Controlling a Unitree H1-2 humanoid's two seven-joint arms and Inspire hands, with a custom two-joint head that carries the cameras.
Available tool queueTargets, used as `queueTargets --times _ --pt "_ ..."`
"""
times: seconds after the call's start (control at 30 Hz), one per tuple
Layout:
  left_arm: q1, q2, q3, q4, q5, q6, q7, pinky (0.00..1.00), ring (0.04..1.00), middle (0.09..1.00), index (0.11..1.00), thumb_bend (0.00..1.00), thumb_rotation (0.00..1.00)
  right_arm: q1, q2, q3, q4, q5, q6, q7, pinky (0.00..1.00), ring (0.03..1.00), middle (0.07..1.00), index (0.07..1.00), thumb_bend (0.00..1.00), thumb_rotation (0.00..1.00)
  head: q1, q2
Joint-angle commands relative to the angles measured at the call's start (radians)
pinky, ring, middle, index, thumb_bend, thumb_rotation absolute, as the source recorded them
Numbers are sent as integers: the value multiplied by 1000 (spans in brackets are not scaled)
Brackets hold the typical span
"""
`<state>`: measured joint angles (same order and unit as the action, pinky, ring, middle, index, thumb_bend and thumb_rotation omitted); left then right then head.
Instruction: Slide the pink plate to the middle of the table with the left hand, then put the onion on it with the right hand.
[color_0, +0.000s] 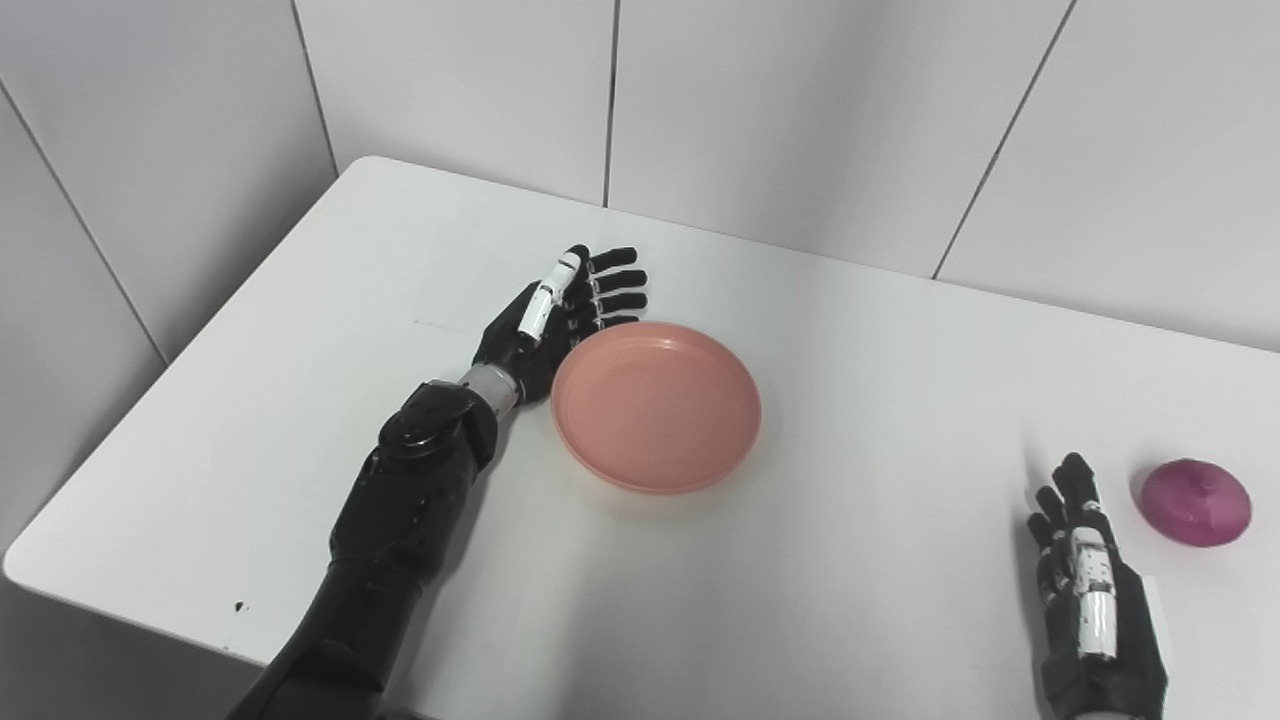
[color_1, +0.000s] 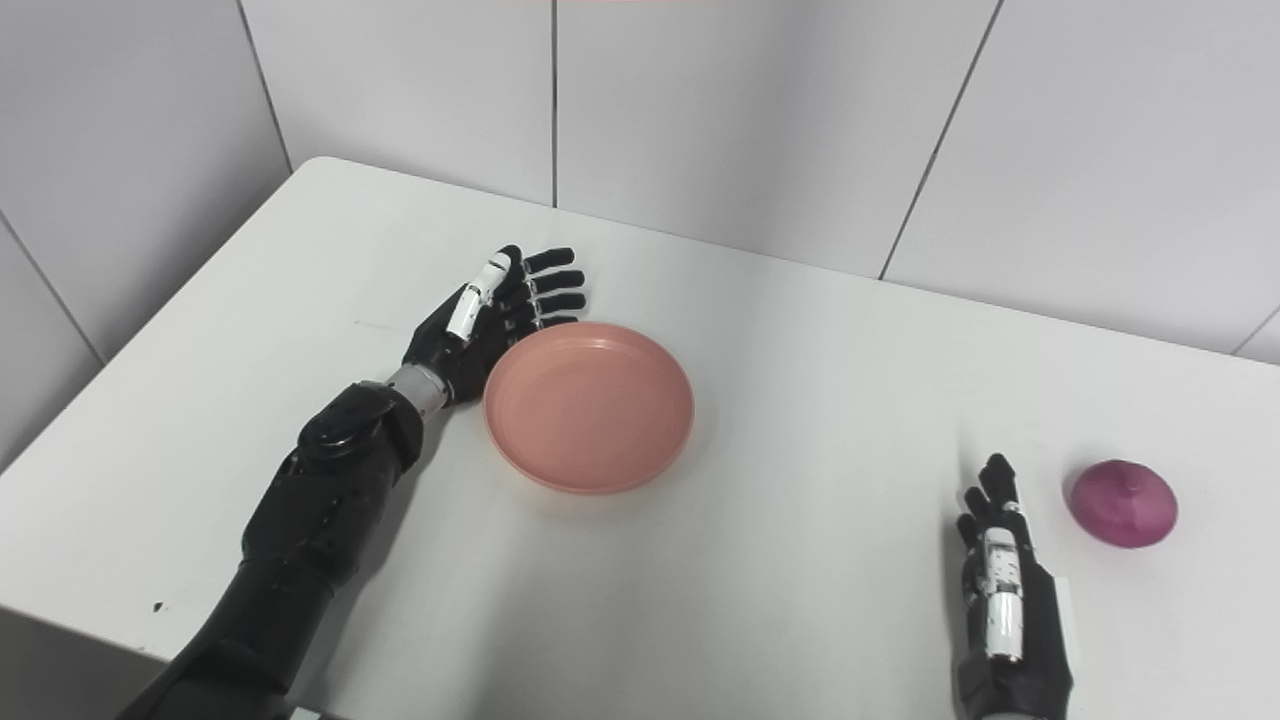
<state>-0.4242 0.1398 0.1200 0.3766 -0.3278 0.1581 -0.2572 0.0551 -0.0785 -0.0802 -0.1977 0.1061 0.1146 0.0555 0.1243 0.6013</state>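
Left hand (color_0: 555, 320) open, fingers straight and spread, palm against left rim of pink plate (color_0: 656, 404). No legible writing. Bare table (color_0: 880, 560) right of plate. Right hand (color_0: 1090, 600) open, fingers extended, empty. Onion (color_0: 1195, 501) just right of it, near the table's right edge.
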Motion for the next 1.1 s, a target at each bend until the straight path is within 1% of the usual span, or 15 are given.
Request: queueTargets --times 0.0,0.13,0.23,0.53,0.7,0.77,0.87,1.07 --pt "-30 -1 -8 -11 3 -24 -15 727 759 767 752 368 986 -15 2 0 -10 2 -62 2 1000 985 988 974 145 1000 -6 1" --pt "-29 -13 -4 -19 2 -9 1 717 749 757 743 353 975 -17 0 5 -4 4 -63 8 1000 987 992 975 159 1000 -30 4" --pt "-29 -23 -4 -19 7 -3 12 707 741 750 735 335 998 -17 2 8 -3 -1 -62 5 1000 985 991 973 164 1000 -48 7" --pt "-24 -33 -21 -13 10 -9 6 719 752 757 742 344 1000 -16 12 11 6 -4 -68 -1 1000 979 990 976 179 1000 -78 14" --pt "-22 -47 -23 -13 10 -13 8 728 758 761 745 352 1000 -17 14 13 17 -14 -84 -4 999 974 983 970 190 1000 -97 19" --pt "-19 -51 -27 -23 17 -12 15 727 762 770 752 345 1000 -18 19 14 14 -15 -78 -9 1000 973 982 968 189 1000 -109 22" --pt "-18 -52 -28 -23 11 -20 7 728 768 777 756 344 1000 -18 24 18 12 -19 -74 -14 1000 973 982 967 197 1000 -131 27" --pt "-20 -55 -30 -21 5 -14 3 725 769 780 761 354 1000 -19 34 24 7 -30 -68 -27 998 966 976 963 195 1000 -148 33"
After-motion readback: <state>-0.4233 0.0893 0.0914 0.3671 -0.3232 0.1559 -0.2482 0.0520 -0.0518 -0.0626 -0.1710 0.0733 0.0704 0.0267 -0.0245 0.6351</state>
